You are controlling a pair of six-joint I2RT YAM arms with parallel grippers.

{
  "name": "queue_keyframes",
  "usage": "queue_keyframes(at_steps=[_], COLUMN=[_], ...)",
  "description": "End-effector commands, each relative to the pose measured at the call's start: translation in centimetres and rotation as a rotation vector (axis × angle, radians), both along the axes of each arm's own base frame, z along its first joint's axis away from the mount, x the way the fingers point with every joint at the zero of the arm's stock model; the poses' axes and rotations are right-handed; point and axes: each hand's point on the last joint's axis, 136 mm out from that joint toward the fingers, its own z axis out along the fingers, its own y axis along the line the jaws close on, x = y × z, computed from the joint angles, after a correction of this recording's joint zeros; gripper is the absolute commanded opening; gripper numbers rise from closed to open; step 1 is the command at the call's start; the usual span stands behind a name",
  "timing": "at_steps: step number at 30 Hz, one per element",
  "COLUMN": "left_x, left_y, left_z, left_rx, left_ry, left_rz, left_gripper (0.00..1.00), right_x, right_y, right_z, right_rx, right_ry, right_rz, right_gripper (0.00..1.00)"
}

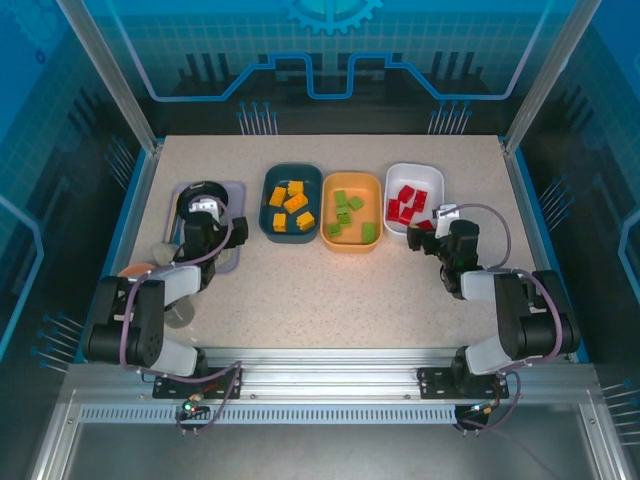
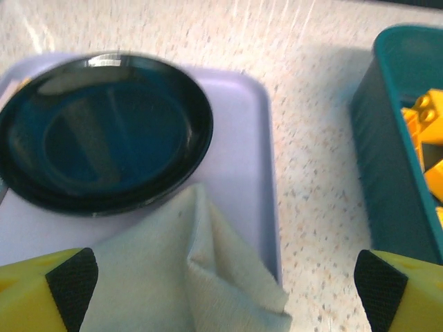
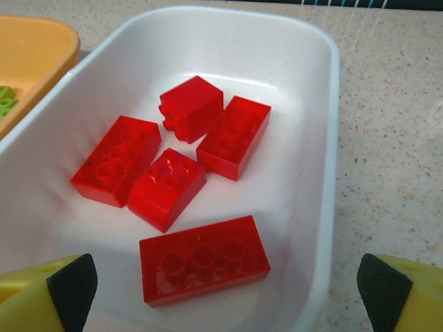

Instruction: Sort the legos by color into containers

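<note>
The orange bin [image 1: 352, 177] sat in the middle and held the green legos [image 1: 345, 212]. Just left of it, the teal bin [image 1: 290, 168] held the yellow legos [image 1: 293, 205]. Just right of it, the white bin [image 3: 228, 48] held the red legos [image 3: 201, 259], so each colour had its own home. The right gripper [image 3: 221, 287] hung over the white bin, jaws wide with nothing in them. The left gripper [image 2: 225, 283] hung far left of the orange bin, over a tray [image 2: 242, 138] with a dish [image 2: 104, 138] and a cloth [image 2: 180, 277], jaws wide and empty too. Every lego I could see lay in a bin, so the sorting looked done.
</note>
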Motion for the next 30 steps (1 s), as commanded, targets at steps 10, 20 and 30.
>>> queue_keyframes(at_steps=[10, 20, 30], left_x=[-0.01, 0.06, 0.08], left_y=[0.48, 0.48, 0.36], left_z=[0.35, 0.42, 0.39], left_rx=[0.031, 0.034, 0.04], left_ry=[-0.108, -0.109, -0.106], left_rz=[0.008, 0.009, 0.008], left_gripper=[0.99, 0.99, 0.99], right_x=[0.55, 0.62, 0.71], right_y=[-0.93, -0.46, -0.09], right_z=[1.29, 1.23, 1.2], right_rx=[-0.044, -0.072, -0.06], right_ry=[-0.072, -0.069, -0.063], right_rz=[-0.073, -0.068, -0.033], right_gripper=[1.0, 1.0, 1.0])
